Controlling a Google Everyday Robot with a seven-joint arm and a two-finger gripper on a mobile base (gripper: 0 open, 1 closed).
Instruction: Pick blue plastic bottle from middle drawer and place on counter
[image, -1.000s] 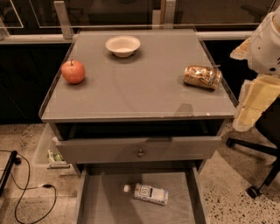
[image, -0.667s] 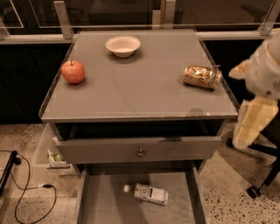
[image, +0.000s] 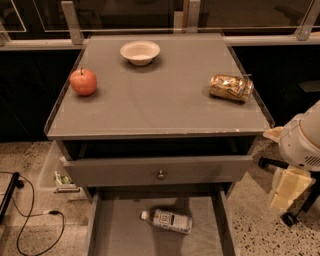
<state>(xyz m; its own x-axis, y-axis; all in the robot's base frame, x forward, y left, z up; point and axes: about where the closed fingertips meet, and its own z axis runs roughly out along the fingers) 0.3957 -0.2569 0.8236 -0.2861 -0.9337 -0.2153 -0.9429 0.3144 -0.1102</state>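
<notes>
The blue plastic bottle (image: 166, 220) lies on its side on the floor of the open middle drawer (image: 115, 232), white cap pointing left. The counter (image: 155, 102) is the grey top above it. My gripper (image: 284, 189) hangs at the right edge of the view, beside the cabinet's right side and at about counter height. It is well to the right of the bottle and a little above it, touching nothing. The white arm housing (image: 302, 142) sits just above it.
On the counter are a red apple (image: 83, 81) at the left, a white bowl (image: 140, 52) at the back and a golden-brown drink can (image: 231, 87) at the right. A drawer panel with a round knob (image: 160, 174) overhangs the drawer's back. Cables (image: 30, 220) and a bin (image: 57, 175) lie on the floor at the left.
My arm has moved downward and slightly outward along the cabinet's right side, from above counter height to about level with it. The bottle and counter items have not moved.
</notes>
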